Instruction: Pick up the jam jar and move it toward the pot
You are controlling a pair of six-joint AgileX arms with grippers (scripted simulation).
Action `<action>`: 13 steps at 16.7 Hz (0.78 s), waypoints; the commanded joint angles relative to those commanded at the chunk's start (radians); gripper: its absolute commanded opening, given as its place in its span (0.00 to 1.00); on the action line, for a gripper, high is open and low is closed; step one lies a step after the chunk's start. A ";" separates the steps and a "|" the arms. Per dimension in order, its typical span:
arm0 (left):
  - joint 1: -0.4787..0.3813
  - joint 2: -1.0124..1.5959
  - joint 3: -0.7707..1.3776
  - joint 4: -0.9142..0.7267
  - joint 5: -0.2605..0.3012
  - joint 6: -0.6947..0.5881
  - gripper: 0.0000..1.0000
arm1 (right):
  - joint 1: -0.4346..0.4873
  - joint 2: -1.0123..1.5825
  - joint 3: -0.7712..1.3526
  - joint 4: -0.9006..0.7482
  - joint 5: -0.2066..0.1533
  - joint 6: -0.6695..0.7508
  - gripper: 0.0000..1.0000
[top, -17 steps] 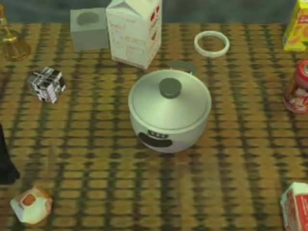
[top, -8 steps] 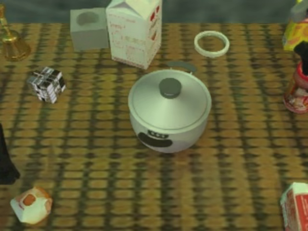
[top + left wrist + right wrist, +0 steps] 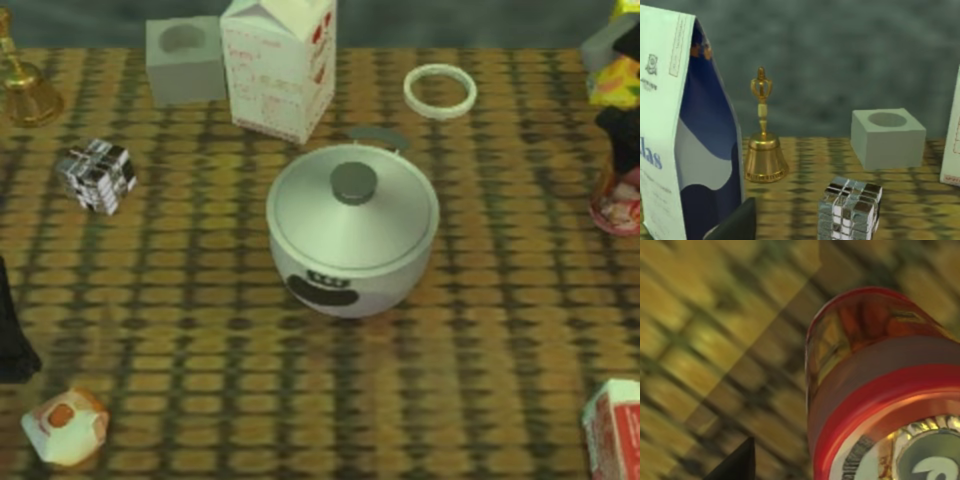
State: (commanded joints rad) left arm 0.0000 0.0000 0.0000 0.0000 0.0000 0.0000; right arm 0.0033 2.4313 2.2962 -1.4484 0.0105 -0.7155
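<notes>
The right gripper [image 3: 622, 140] hangs at the far right edge of the table, directly over the jar [image 3: 618, 200], covering the jar's top from above. How far its fingers are spread I cannot tell: in the top view it is only a dark shape, and the right wrist view shows just one dark fingertip [image 3: 735, 464] at the edge, off to the side of the jar [image 3: 875, 390]. That wrist view looks down on the jar from close by, with its red lid, glassy reddish side and the woven mat [image 3: 715, 340] below. The jar stands on the mat, not lifted as far as I can see, well apart from the pot [image 3: 352, 228], which sits in the middle of the table with its domed lid and dark knob. A yellow carton [image 3: 618, 78] shows just beyond the gripper at the far right.

The left arm [image 3: 12, 330] is parked at the left edge. Its wrist view takes in a brass bell [image 3: 764, 150], a grey block [image 3: 887, 139] with a round hollow, a mirrored cube [image 3: 850, 210] and a blue-and-white bag [image 3: 685, 140].

A red-and-white carton [image 3: 280, 62] stands just beyond the pot, and a white ring [image 3: 440, 91] lies to the far right of it.
</notes>
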 joint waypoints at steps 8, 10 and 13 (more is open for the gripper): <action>0.000 0.000 0.000 0.000 0.000 0.000 1.00 | 0.001 -0.005 -0.116 0.111 0.000 0.001 1.00; 0.000 0.000 0.000 0.000 0.000 0.000 1.00 | 0.001 -0.005 -0.181 0.176 0.000 0.001 1.00; 0.000 0.000 0.000 0.000 0.000 0.000 1.00 | 0.001 -0.005 -0.206 0.201 0.000 0.001 1.00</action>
State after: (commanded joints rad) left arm 0.0000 0.0000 0.0000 0.0000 0.0000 0.0000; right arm 0.0039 2.4266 2.0900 -1.2469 0.0104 -0.7149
